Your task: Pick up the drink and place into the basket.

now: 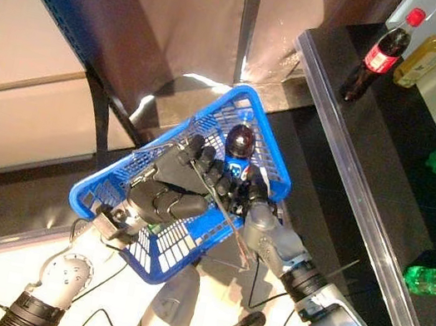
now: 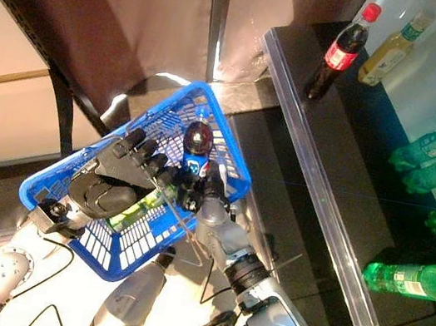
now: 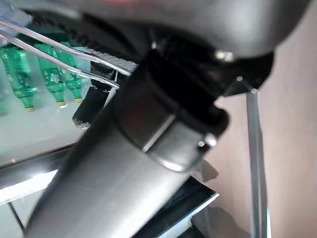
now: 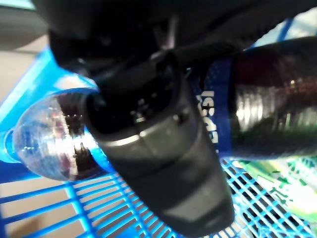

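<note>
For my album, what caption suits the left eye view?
Right hand lowers a dark cola bottle into the blue basket.

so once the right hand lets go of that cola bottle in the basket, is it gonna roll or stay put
Probably rolls a little, then stops. The bottle is round and smooth, held over the blue basket by the right hand, so it would likely settle on its side. It looks full of dark drink, so fairly heavy. The basket's walls should stop it.

Stereo head pair plus two wrist cams.
Both eyes look down, sharing the blue basket (image 1: 188, 234); wrist views sit extremely close.
</note>
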Controlling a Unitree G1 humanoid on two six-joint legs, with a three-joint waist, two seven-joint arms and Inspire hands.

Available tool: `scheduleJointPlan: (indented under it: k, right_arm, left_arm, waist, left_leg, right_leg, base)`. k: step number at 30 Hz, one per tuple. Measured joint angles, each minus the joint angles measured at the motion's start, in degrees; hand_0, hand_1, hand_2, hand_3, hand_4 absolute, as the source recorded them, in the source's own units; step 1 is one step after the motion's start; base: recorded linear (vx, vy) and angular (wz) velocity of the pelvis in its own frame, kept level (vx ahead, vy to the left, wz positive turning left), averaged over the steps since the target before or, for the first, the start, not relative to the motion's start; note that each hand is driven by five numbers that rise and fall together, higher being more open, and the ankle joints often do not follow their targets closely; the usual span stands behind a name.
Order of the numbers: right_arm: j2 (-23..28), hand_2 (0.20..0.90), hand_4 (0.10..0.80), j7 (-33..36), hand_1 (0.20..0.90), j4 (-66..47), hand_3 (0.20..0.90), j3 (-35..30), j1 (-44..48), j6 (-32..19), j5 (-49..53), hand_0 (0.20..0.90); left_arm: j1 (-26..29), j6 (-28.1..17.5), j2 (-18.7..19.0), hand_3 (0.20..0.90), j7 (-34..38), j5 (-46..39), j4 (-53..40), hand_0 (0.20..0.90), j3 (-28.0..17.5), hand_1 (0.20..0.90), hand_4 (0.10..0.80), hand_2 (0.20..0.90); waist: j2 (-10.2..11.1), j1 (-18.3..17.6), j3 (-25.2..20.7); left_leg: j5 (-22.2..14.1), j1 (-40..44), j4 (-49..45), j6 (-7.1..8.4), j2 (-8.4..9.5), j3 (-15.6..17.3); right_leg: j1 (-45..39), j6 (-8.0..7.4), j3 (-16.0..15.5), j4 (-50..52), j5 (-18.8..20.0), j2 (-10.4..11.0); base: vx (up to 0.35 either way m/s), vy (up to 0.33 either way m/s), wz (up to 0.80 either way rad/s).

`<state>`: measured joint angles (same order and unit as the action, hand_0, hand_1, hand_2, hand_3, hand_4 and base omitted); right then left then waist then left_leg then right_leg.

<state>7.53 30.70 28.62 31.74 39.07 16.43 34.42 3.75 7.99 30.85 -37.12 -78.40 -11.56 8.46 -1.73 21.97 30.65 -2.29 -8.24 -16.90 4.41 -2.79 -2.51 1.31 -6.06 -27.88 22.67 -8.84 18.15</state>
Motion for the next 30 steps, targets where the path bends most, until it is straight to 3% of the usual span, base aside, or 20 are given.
scheduleJointPlan:
  k: [7,11,17,23,30]
  right_arm:
    - [-0.9,0.300,0.100,-0.5,0.300,3.2,0.200,0.0,-1.6,-3.8,7.5,0.300]
    - [-0.7,0.300,0.100,-5.5,0.300,5.8,0.200,0.2,-1.5,-5.8,12.3,0.300]
    - [-1.3,0.300,0.100,-16.9,0.300,9.3,0.200,2.6,-1.6,-6.1,29.1,0.300]
    - [-2.5,0.300,0.100,-19.9,0.300,11.3,0.200,2.2,-1.6,-7.2,42.6,0.300]
    - [-2.6,0.300,0.100,-22.6,0.300,11.3,0.200,1.3,-1.6,-7.9,48.2,0.300]
  left_arm:
    - [0.1,0.1,0.4,0.200,0.0,0.0,-2.3,0.300,0.2,0.300,0.100,0.300]
    - [0.3,0.5,1.2,0.200,0.0,0.0,-2.3,0.300,0.4,0.300,0.100,0.300]
    - [2.4,3.7,1.1,0.200,-1.0,-0.8,-2.3,0.300,2.1,0.300,0.100,0.300]
    - [3.4,4.7,1.9,0.200,-2.7,-1.2,-2.5,0.300,2.6,0.300,0.100,0.300]
    - [3.4,4.8,4.1,0.200,-4.1,-2.1,-2.7,0.300,3.3,0.300,0.100,0.300]
  waist:
    - [0.0,-0.2,0.0]
    - [0.0,0.0,0.0]
    - [0.0,0.5,0.0]
    - [-0.1,0.6,0.0]
    - [-0.1,0.4,0.0]
  left_leg:
    - [0.1,-0.9,-0.2,0.10,-0.10,0.0]
    - [0.0,-1.0,-0.1,0.23,-0.03,0.0]
    - [0.0,-1.0,-0.2,0.27,0.31,-0.1]
    - [-0.3,-1.5,-1.0,0.03,0.86,-0.2]
    - [-0.4,-4.1,-2.3,-0.05,0.97,-0.2]
  right_leg:
    - [1.3,0.17,0.1,0.6,-0.3,0.1]
    - [1.8,0.09,0.1,1.7,-0.8,0.4]
    - [2.0,-0.01,-0.1,2.6,-1.3,1.1]
    - [2.3,0.11,0.0,3.6,-1.9,1.9]
    - [4.8,0.18,0.2,4.7,-1.9,2.2]
  base:
    - [-0.006,-0.007,-0.01]
    - [0.000,0.000,0.00]
    - [0.048,0.005,0.03]
    - [0.018,0.010,0.02]
    - [-0.027,0.012,0.00]
